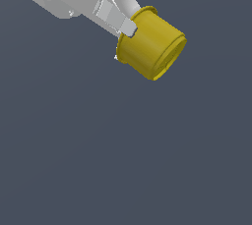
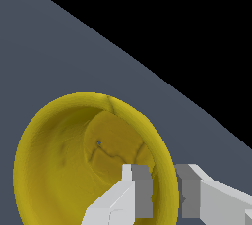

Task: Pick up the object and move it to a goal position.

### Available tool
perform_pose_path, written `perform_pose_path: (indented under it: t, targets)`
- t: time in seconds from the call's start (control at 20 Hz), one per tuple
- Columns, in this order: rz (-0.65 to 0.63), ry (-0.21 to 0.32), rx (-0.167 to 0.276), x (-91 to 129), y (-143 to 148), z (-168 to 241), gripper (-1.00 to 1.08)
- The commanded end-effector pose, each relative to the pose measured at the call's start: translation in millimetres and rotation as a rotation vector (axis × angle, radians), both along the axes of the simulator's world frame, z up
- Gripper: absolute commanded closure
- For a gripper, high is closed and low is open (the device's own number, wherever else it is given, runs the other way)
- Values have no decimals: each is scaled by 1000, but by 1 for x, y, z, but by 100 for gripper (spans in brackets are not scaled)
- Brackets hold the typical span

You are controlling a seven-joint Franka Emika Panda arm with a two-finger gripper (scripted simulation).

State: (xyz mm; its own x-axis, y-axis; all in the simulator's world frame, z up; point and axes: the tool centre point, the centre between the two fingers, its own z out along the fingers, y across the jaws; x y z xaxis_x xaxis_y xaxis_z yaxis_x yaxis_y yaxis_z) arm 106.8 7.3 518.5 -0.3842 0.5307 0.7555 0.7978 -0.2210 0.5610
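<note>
hand [image 2: 165,189] clamped on yellow cup [image 1: 152,42] rim wall, one finger inside, cup tilted.

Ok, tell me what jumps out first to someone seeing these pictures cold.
The yellow cup grabs the eye: bright against plain grey, tilted on its side near the top of the exterior view. The pale end effector pinches its rim, and the wrist view shows one finger inside the cup's hollow and the other outside its wall.
</note>
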Motion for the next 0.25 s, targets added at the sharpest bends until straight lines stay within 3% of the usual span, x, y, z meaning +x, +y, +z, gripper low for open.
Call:
perform_pose_path:
  t: [0.0,0.2]
  targets:
    - [12,-19,9,-2,-2,8,108]
    - [17,-25,13,-3,-3,11,108]
